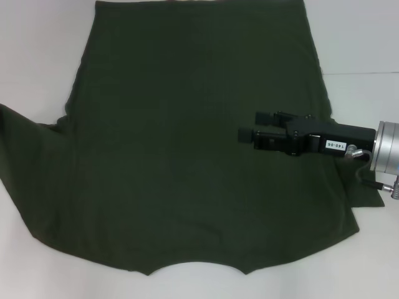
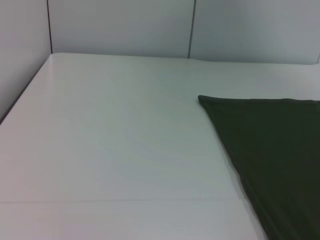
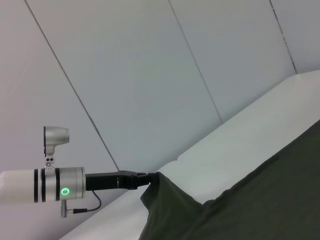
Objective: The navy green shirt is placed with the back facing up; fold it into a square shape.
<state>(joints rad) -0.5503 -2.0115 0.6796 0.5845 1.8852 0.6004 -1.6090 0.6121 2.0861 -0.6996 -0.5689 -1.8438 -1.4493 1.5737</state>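
- Where the left side of the cloth lifts off the white surface (image 1: 37, 50), the left gripper (image 3: 151, 177) is seen only from the right wrist camera, its fingers pinched together on a raised edge of the navy green shirt (image 1: 193, 143). The cloth hangs from that pinch in a peak with loose folds below it.
- From the head camera, the left part of the shirt runs up and out of the picture's left side, and the gripper itself is out of that view.
- The rest of the shirt lies spread flat across the middle of the surface, plain dark olive side up. Its curved neckline is at the near edge, towards the robot, and its straight hem is at the far edge.
- The left wrist camera shows one flat corner of the shirt (image 2: 270, 150) on bare surface, with pale wall panels (image 2: 120, 25) behind.
- On the right, the right gripper (image 1: 252, 126) reaches in from the right side above the shirt's right half. Its two black fingers (image 1: 247, 134) point left, slightly apart, with nothing between them.
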